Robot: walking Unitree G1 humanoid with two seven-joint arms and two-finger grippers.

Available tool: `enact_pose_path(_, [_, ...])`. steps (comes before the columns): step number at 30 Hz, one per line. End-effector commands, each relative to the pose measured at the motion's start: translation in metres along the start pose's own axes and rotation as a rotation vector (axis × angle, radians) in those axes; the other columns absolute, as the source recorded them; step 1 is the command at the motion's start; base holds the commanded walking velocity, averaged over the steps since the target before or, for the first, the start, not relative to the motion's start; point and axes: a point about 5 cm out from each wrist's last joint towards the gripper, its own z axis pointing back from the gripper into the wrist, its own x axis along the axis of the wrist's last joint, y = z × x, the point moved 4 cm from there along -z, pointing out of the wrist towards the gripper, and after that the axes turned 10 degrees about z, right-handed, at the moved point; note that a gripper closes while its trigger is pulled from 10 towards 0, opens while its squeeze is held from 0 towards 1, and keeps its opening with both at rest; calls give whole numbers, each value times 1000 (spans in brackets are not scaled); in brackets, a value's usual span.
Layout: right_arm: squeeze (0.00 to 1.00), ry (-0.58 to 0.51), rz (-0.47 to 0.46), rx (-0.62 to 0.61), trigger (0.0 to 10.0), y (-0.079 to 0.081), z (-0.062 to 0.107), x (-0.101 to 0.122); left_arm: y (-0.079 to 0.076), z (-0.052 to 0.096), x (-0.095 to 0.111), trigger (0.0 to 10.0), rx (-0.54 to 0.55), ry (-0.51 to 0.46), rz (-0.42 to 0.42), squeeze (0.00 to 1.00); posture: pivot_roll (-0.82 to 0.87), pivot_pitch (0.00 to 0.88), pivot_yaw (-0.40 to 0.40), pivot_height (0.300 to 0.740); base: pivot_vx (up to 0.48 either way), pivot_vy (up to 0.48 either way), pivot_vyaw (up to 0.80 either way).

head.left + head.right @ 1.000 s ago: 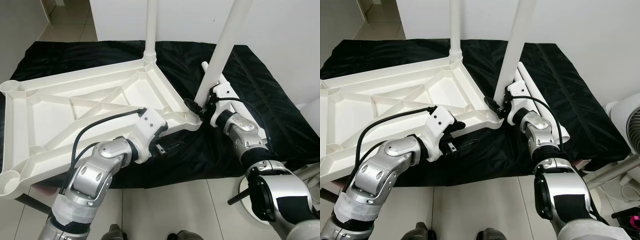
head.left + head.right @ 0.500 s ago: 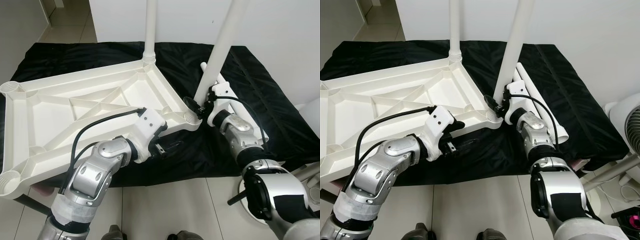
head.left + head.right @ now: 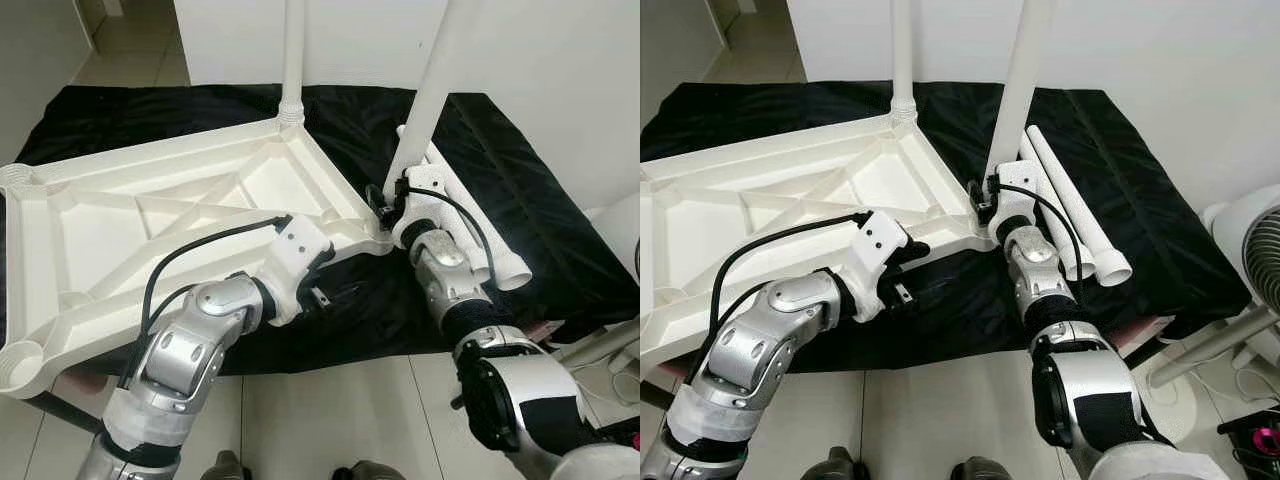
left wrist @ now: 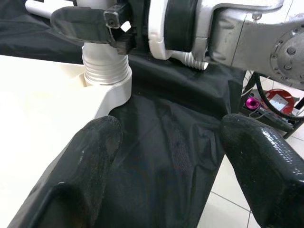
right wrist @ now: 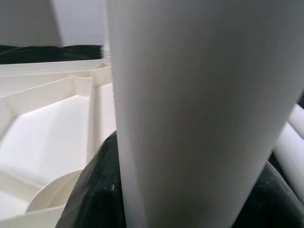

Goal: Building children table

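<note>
There is 1 white table top, lying upside down on 1 black cloth. 2 white legs stand upright in its corner sockets: 1 at the far corner and 1 at the near right corner. 2 more white legs lie loose side by side on the cloth. 1 white fan stands at the right edge.

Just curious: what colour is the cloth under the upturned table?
Black, slightly shiny cloth; clearest in the right eye view.
</note>
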Motion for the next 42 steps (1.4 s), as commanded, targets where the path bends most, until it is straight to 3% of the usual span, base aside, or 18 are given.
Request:
enact_pose_path(1, [0, 110, -44, -131, 10000, 0, 12, -28, 6, 3, 1, 10000, 73, -7, 2, 0, -19, 55, -40, 740, 0, 0, 0])
enact_pose_path(9, [0, 116, -55, -294, 10000, -4, 14, -22, 6, 3, 0, 10000, 74, -7, 6, 0, -19, 56, -42, 740, 0, 0, 0])
enact_pose_path(18, [0, 117, -62, -275, 10000, -2, 13, -18, 4, 2, -1, 10000, 71, -8, 8, 0, -18, 46, -51, 740, 0, 0, 0])
enact_pose_path(23, [20, 118, -52, -271, 10000, -9, 11, -17, 4, 2, -1, 10000, 72, -9, 6, 0, -16, 36, -52, 740, 0, 0, 0])
enact_pose_path(24, [757, 112, -61, -262, 10000, -10, 10, -16, 4, 2, -1, 10000, 72, -8, 5, 0, -16, 34, -52, 740, 0, 0, 0])
enact_pose_path(25, [757, 112, -61, -262, 10000, -10, 10, -16, 4, 2, -1, 10000, 72, -8, 5, 0, -16, 34, -52, 740, 0, 0, 0])
enact_pose_path(26, [1000, 105, -65, -259, 10000, -11, 10, -14, 4, 2, -1, 10000, 72, -9, 4, 0, -15, 32, -52, 740, 0, 0, 0])
enact_pose_path(31, [1000, 95, -60, -257, 10000, -12, 9, -11, 4, 1, -1, 10000, 72, -9, 3, 0, -15, 32, -52, 740, 0, 0, 0])
enact_pose_path(32, [0, 65, -60, -219, 10000, -10, 7, -6, 4, 2, -1, 10000, 73, -9, 3, 0, -12, 34, -50, 740, 0, 0, 0])
enact_pose_path(39, [0, 11, -40, -98, 10000, -7, 6, 0, 4, 2, 0, 10000, 73, -9, 6, 0, -12, 36, -48, 740, 0, 0, 0])
enact_pose_path(42, [0, -12, 2, 32, 10000, -8, 9, -2, 1, 0, -2, 10000, 63, -6, 7, 0, -15, 38, -46, 740, 0, 0, 0])
